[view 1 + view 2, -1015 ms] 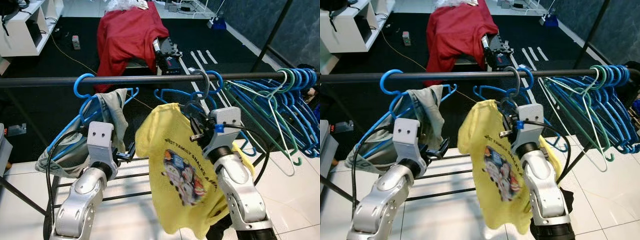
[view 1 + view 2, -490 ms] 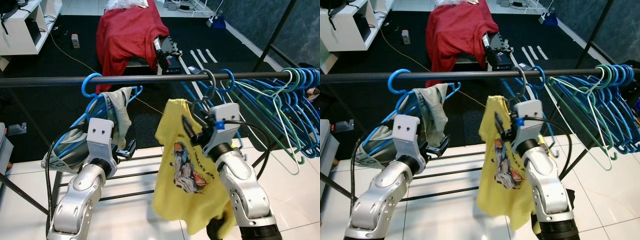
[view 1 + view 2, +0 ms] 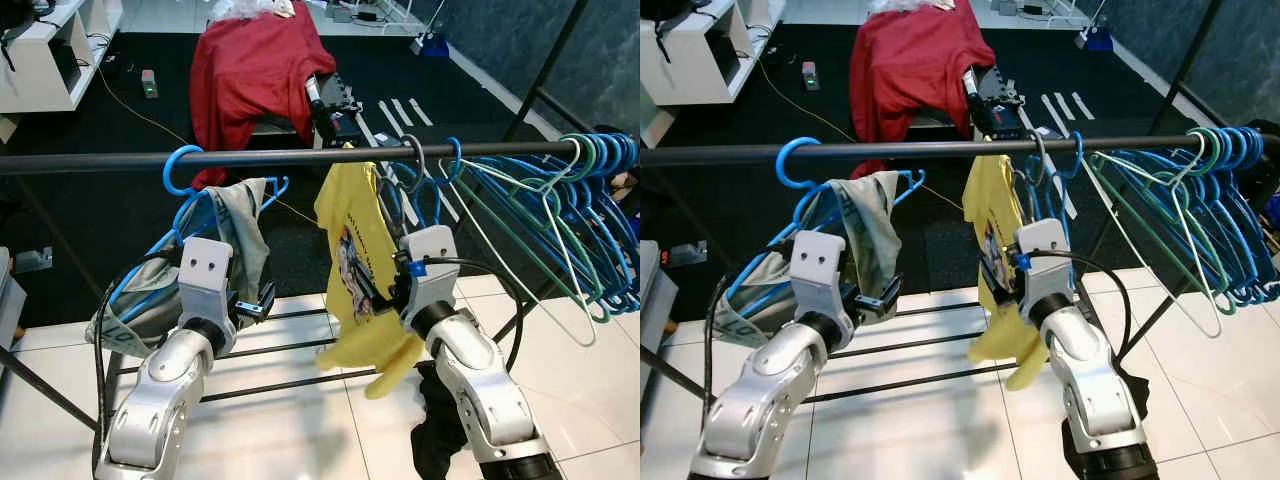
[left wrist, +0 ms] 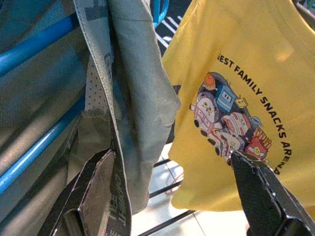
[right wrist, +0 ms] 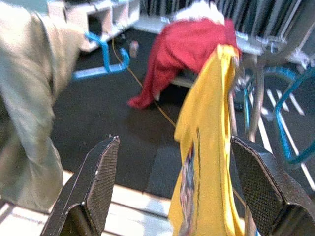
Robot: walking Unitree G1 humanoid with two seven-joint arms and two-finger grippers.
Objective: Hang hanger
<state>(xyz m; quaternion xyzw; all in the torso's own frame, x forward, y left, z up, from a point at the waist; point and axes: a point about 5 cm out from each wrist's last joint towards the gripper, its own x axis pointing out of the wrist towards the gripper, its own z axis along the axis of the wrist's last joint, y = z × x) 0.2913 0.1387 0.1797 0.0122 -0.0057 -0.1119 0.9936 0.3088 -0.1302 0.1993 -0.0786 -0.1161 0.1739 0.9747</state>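
A yellow printed T-shirt (image 3: 352, 228) hangs on a grey hanger whose hook (image 3: 414, 152) is over the black rail (image 3: 100, 161). It is turned almost edge-on to me. My right gripper (image 3: 378, 291) is just in front of the shirt's lower half, open; the right wrist view shows the shirt (image 5: 206, 147) past its spread fingers (image 5: 101, 179). My left gripper (image 3: 258, 301) is open beside a grey garment (image 3: 238, 225) on a blue hanger (image 3: 180, 170), with that garment (image 4: 133, 88) close to one of its fingers.
Several blue and green empty hangers (image 3: 565, 205) crowd the rail's right end. The rack's lower bars (image 3: 290, 348) cross below my arms. A dark garment (image 3: 435, 430) lies on the white tiles. A red cloth (image 3: 255, 65) covers something on the dark carpet beyond.
The yellow shirt has swung from facing me to edge-on under the rail. My right gripper has dropped lower, away from the hanger's neck. The left arm has barely moved.
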